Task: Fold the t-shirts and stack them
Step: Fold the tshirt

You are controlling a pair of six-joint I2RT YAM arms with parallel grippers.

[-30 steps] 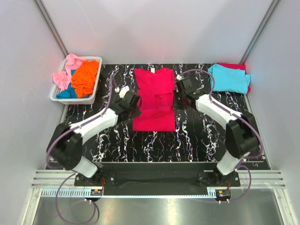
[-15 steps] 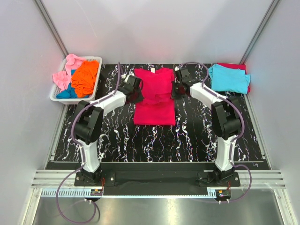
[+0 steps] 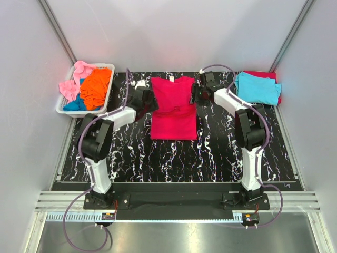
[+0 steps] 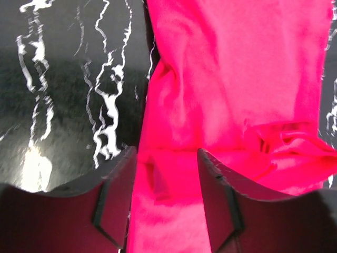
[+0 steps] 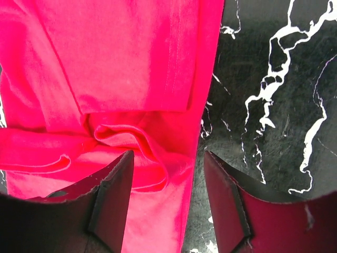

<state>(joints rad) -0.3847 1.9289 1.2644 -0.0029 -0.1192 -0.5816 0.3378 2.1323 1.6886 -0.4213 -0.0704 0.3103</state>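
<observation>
left gripper (image 4: pixel 166 158) & right gripper (image 5: pixel 168 158) both part-open, gripping nothing — we sit at each side edge of the crimson-red t-shirt (image 3: pixel 174 118), prob so its tucked sleeves lie flat.

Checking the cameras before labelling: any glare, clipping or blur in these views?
Top external: sharp and evenly lit, with a faint pink cast on the walls above the basket. Left wrist: the shirt's colour is nearly blown out and its folds look washed; there is a glare patch on the table; the left gripper's fingers are dark and soft. Right wrist: the red is oversaturated too, but the creases are readable and the table's veins are crisp.
</observation>
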